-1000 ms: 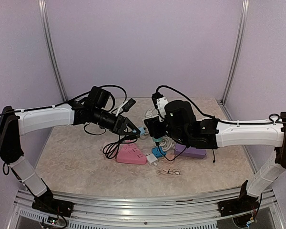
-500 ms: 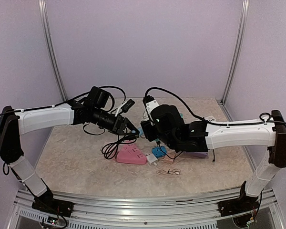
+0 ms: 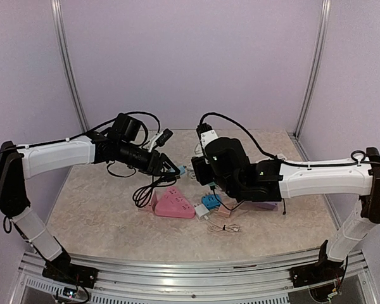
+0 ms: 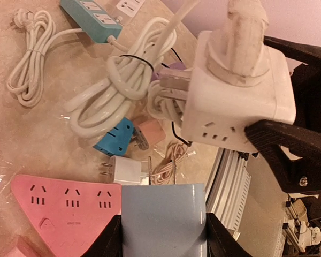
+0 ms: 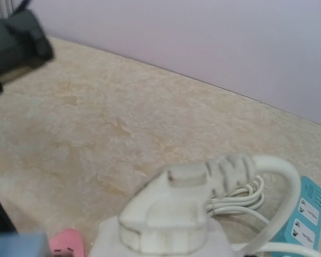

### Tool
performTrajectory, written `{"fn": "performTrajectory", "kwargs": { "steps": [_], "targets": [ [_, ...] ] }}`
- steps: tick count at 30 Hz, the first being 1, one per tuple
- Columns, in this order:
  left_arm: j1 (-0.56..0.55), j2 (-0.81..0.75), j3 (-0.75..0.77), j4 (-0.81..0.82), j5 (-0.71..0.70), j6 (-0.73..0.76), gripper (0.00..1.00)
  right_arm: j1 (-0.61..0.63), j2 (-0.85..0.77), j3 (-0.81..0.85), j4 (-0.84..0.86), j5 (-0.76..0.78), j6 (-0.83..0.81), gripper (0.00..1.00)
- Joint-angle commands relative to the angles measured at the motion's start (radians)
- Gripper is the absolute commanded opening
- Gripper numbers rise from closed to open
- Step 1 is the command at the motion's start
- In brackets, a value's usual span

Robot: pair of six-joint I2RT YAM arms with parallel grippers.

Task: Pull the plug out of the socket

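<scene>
The left gripper [image 3: 170,170], clamped on the light-blue plug [image 4: 162,219], has drawn clear of the white cube socket [image 4: 232,91] gripped by the right gripper [image 3: 200,167], so the unplugging looks done.

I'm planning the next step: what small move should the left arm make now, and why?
Probably lower the left gripper and set the blue plug on the table: it already hangs apart from the white socket in the right gripper.

No legible text anywhere, small print on pink power strip [image 4: 69,206] too blurred
</scene>
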Motion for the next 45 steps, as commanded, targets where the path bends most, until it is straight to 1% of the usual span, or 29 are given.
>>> {"fn": "performTrajectory", "kwargs": {
  "steps": [1, 3, 5, 9, 11, 15, 19, 23, 28, 34, 43, 45],
  "targets": [
    [0.052, -0.063, 0.037, -0.021, -0.111, 0.050, 0.08, -0.023, -0.101, -0.020, 0.081, 0.039, 0.029, 0.00],
    [0.076, -0.068, 0.039, -0.025, -0.146, 0.062, 0.08, -0.028, -0.116, -0.037, 0.089, 0.029, 0.037, 0.00],
    [0.085, -0.066, 0.046, -0.043, -0.210, 0.078, 0.08, -0.028, -0.130, -0.048, 0.093, 0.027, 0.039, 0.00],
    [0.069, -0.048, 0.060, -0.078, -0.321, 0.106, 0.08, -0.029, -0.149, -0.067, 0.096, 0.030, 0.044, 0.00],
    [0.063, -0.025, 0.074, -0.080, -0.328, 0.109, 0.08, -0.028, -0.152, -0.073, 0.101, 0.028, 0.043, 0.00],
    [0.063, 0.056, 0.153, -0.125, -0.336, 0.124, 0.08, -0.029, -0.147, -0.066, 0.101, 0.011, 0.043, 0.00],
    [0.055, 0.127, 0.209, -0.153, -0.385, 0.123, 0.11, -0.028, -0.146, -0.068, 0.106, -0.008, 0.049, 0.00],
    [0.049, 0.216, 0.266, -0.186, -0.416, 0.115, 0.12, -0.029, -0.144, -0.069, 0.110, -0.020, 0.052, 0.00],
    [0.048, 0.293, 0.282, -0.190, -0.427, 0.104, 0.12, -0.028, -0.142, -0.073, 0.116, -0.032, 0.056, 0.00],
    [0.049, 0.343, 0.282, -0.209, -0.443, 0.096, 0.16, -0.028, -0.138, -0.073, 0.120, -0.040, 0.059, 0.00],
    [0.050, 0.399, 0.311, -0.252, -0.438, 0.085, 0.30, -0.029, -0.135, -0.073, 0.119, -0.038, 0.060, 0.00],
    [0.050, 0.410, 0.316, -0.261, -0.440, 0.084, 0.32, -0.029, -0.135, -0.073, 0.120, -0.038, 0.060, 0.00]
  ]
}}
